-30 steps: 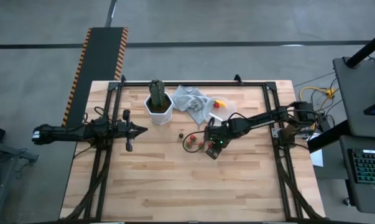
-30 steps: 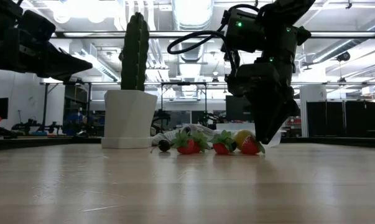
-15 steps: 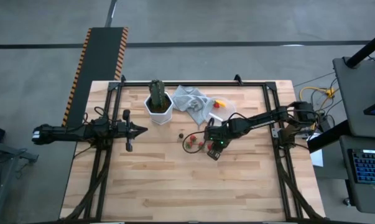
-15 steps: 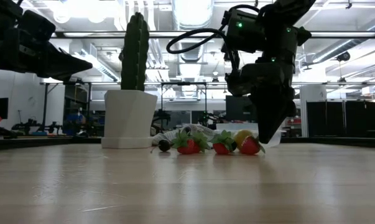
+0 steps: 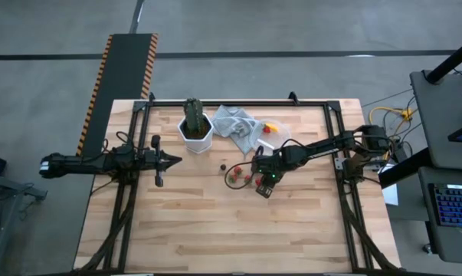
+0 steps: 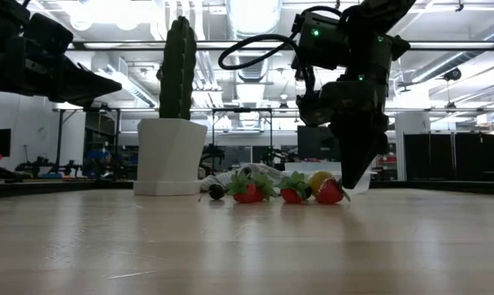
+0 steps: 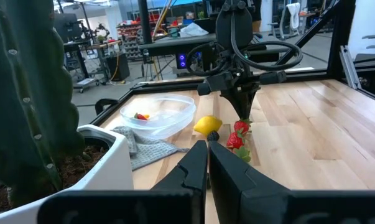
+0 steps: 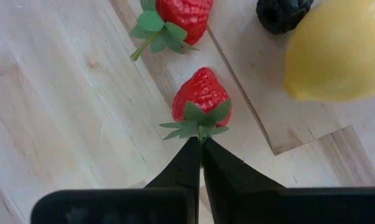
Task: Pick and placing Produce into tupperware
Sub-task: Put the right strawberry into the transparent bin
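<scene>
1. The left arm waits at the left edge of the wooden surface (image 5: 200,222), its left gripper (image 5: 175,159) held level above the wood with the fingers (image 7: 196,163) pressed together, well apart from the produce.
2. Ahead of those fingers and a little to one side stands the cactus (image 5: 192,115) in its white pot (image 5: 196,138), with a grey cloth (image 5: 234,123) lying beside it.
3. Further along, the tupperware (image 7: 159,115), a clear round container, sits partly on the cloth; small red and yellow pieces (image 7: 140,116) lie inside it.
4. The lemon (image 7: 207,125) and a dark berry (image 7: 213,135) lie on the surface just beside the container, with a second strawberry (image 8: 181,14) close by.
5. The right gripper (image 8: 201,148) points down over the produce cluster, its fingers (image 8: 188,163) closed, pinching the green stem of a strawberry (image 8: 201,93).
6. That strawberry lies directly beyond the fingertips, its leaves (image 8: 196,118) touching them, and the lemon lies just to one side of it.
</scene>
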Robot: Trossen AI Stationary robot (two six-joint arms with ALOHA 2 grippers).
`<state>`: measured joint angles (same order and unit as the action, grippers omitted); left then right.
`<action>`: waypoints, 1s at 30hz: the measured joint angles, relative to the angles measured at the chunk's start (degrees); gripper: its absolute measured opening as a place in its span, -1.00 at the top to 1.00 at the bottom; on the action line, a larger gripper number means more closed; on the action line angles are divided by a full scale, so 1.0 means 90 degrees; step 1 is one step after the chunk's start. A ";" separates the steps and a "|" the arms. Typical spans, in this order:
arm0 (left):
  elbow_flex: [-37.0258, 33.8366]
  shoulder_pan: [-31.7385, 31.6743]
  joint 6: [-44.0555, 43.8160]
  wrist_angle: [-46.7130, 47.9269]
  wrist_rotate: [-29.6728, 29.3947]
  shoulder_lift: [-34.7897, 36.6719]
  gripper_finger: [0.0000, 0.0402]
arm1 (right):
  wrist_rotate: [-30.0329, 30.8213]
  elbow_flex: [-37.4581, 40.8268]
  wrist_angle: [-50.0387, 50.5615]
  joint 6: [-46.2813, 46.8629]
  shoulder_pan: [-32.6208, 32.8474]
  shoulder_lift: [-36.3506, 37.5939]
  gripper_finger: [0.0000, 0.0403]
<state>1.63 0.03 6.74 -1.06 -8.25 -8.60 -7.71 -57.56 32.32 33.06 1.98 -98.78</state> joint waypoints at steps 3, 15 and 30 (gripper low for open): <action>0.0000 0.0001 0.0000 0.0000 0.0000 0.0000 1.00 | 0.0023 -0.0010 0.0001 -0.0057 0.0048 0.0002 0.96; 0.0000 0.0001 -0.0002 0.0000 0.0002 0.0000 1.00 | 0.0166 -0.0015 -0.0004 -0.0083 0.0173 0.0166 0.96; 0.0000 -0.0001 -0.0002 0.0002 0.0002 0.0000 1.00 | 0.0899 -0.0020 -0.0790 -0.1046 0.0197 0.1730 0.96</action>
<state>1.63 0.02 6.72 -1.04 -8.23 -8.60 0.39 -57.74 25.21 23.64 3.75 -83.21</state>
